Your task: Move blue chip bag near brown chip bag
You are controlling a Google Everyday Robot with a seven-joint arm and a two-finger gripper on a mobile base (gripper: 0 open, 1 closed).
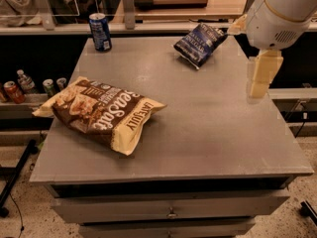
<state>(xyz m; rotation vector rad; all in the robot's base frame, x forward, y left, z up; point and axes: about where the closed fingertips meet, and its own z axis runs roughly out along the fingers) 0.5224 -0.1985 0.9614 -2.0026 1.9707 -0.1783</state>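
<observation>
The blue chip bag (200,43), small and dark navy with white lettering, lies at the far right of the grey table (208,128). The brown chip bag (101,110), large with cream-yellow ends and "Sea Salt" lettering, lies at the left middle of the table. The two bags are far apart. My gripper (258,83) hangs from the white arm (283,11) above the table's right edge. It is to the right of the blue bag, a little nearer to the camera, and touches nothing.
An upright blue soda can (100,31) stands at the table's far left corner. Bottles and cans (29,86) sit on a low shelf to the left. A counter with a glass rail (148,26) runs behind the table. Drawers (171,209) face the front.
</observation>
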